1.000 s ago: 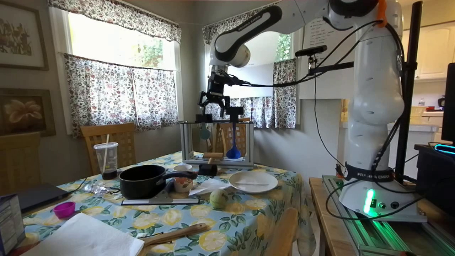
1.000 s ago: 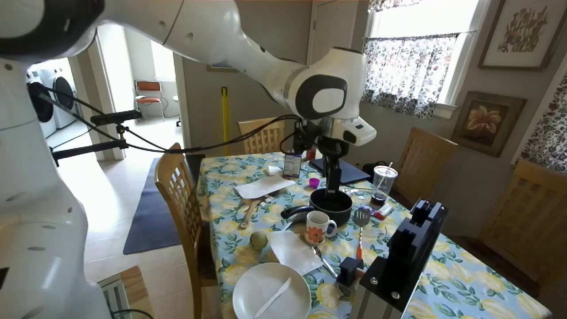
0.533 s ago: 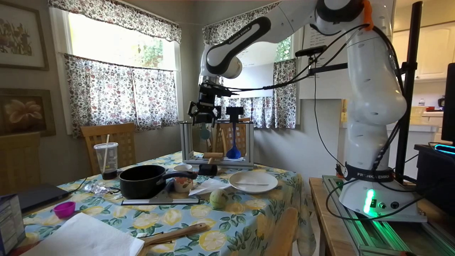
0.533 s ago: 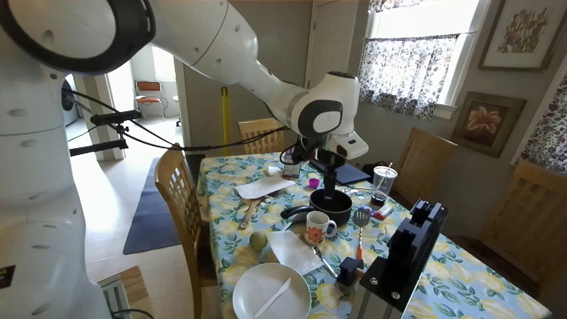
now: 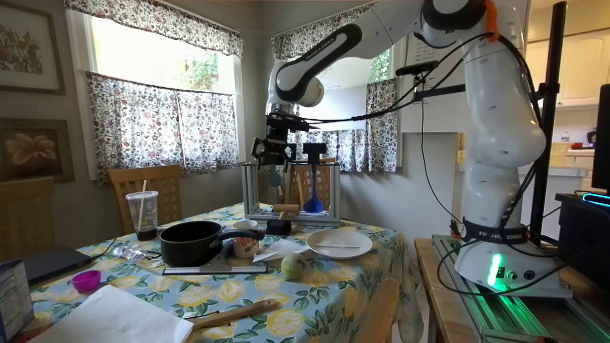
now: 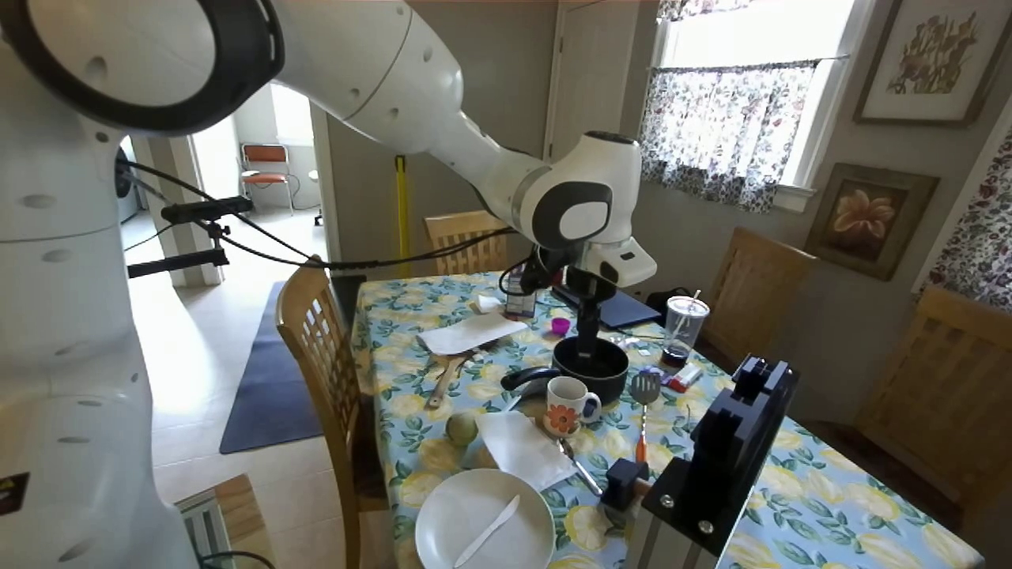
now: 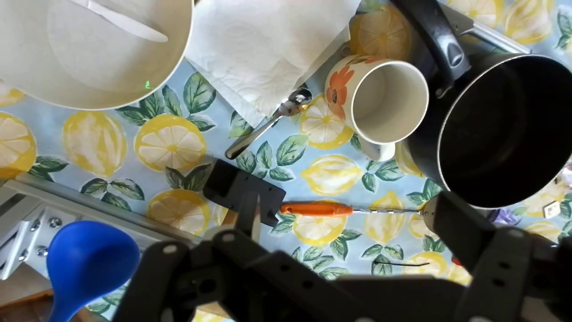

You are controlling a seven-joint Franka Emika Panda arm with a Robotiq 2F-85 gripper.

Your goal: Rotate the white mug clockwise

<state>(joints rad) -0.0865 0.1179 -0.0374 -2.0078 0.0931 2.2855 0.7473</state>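
Gripper (image 7: 344, 210) held higher than the black pan (image 7: 505, 129), its fingers (image 7: 460, 228) spread well apart. The white mug (image 7: 380, 100), orange-flowered, stands upright just beside the pan, near the pan's handle (image 7: 431, 31); whether mug and pan touch cannot be told. Farther from the pan on the mug's side lie a paper napkin (image 7: 268, 44) and a metal spoon (image 7: 268, 124), then a white plate (image 7: 89, 58) bearing a white knife (image 7: 129, 23). A slotted spatula (image 6: 645, 387) lies near the pan, its orange grip farther off than its head

Both exterior views face the table (image 5: 228, 288) from adjacent sides, the wrist view nearer, looking down.
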